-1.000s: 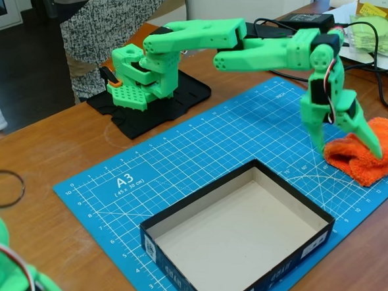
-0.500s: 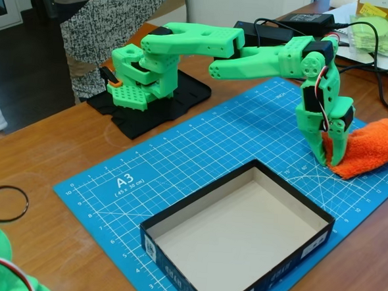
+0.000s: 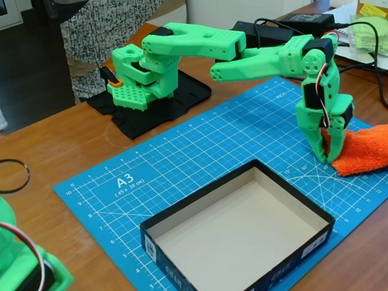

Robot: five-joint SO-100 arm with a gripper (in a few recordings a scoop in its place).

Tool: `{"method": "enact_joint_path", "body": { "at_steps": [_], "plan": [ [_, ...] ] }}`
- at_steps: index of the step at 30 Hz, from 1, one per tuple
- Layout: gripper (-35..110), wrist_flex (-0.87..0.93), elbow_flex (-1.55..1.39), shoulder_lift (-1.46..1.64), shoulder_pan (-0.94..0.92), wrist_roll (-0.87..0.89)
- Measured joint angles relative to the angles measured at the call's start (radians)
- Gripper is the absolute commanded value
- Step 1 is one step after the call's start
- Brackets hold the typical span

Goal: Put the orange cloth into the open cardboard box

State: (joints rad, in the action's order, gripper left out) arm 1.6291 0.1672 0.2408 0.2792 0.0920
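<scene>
**Gripper pinching the cloth's near end, box waiting empty**

Nearest the camera, at about 6 o'clock in the fixed view, one open cardboard box [image 3: 238, 237] is sitting on the blue cutting mat [image 3: 180, 158]. Its dark printed walls are facing out and its pale floor is lying bare, so it is standing ready to take the drop with nothing in the way. It is resting squarely on the mat, probably so that it is staying within the arm's reach.

Further back, at about 3 o'clock, the one orange cloth [image 3: 371, 151] is lying bunched at the mat's right edge, well apart from the box. Its left end is being squeezed between the jaws of the single green gripper [image 3: 330, 151], which is pointing nearly straight down; the fingers are clenched on the fabric, with only a strip of orange showing between them. Taking the cloth by one end looks like the easy hold for something this thick and soft. The rest of the cloth is touching the mat.

Farthest, toward 11 o'clock, the arm's base [image 3: 142, 76] is standing on one black plate [image 3: 150, 103], which appears to be anchoring it to the wooden table [image 3: 49, 143]. A person in a patterned garment [image 3: 110, 15] is standing behind.
</scene>
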Motion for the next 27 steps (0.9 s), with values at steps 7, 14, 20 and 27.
{"method": "enact_joint_path", "body": {
  "at_steps": [7,14,20,27],
  "plan": [
    [39,0.014,-0.005,0.028,0.029,-0.015],
    [39,0.014,-0.005,0.124,0.049,-0.018],
    [39,-0.028,-0.064,0.178,0.109,-0.026],
    [36,-0.115,-0.118,0.117,0.115,-0.015]
  ]
}}
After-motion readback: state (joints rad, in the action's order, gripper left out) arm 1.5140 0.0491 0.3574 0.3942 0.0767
